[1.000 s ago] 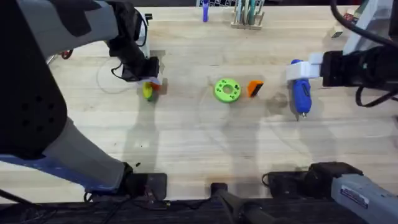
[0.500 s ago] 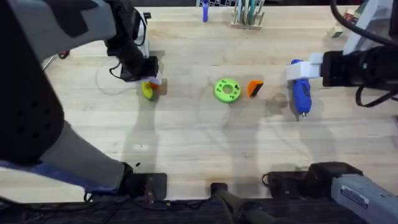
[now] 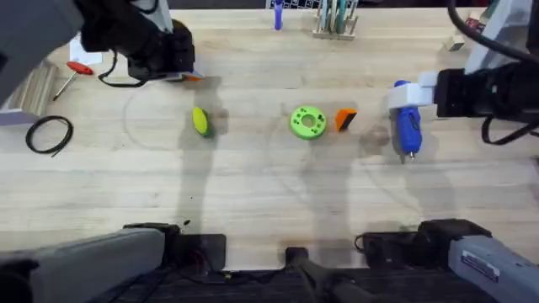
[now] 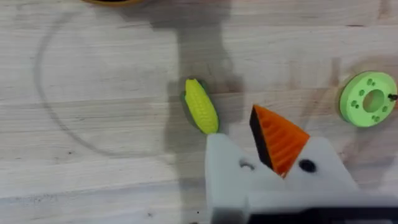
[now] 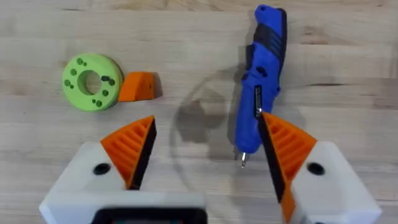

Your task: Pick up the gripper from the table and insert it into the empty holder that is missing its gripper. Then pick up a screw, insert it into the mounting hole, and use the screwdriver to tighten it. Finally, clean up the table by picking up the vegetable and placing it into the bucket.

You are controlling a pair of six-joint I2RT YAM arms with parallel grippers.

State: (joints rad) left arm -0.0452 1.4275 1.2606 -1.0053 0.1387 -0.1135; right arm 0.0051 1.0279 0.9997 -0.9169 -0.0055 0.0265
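Note:
The yellow vegetable with its green end lies flat on the wood. My left gripper hangs above and behind it, shut on nothing; one finger is bare white plastic, the other carries an orange ribbed pad. The small orange gripper lies against the green disc. The blue screwdriver lies on the table, its bit towards me. My right gripper hovers open over it. A tan-orange bucket rim peeks in. The screw stands in the green disc.
A red-handled screwdriver and a black ring lie at the far left. A rack of tools stands at the back edge. Bare wood stretches across the table's near half.
My left arm has lifted and pulled back to the far left, off the vegetable, which stays where it was. The black ring and red screwdriver are now uncovered. The right arm has not moved.

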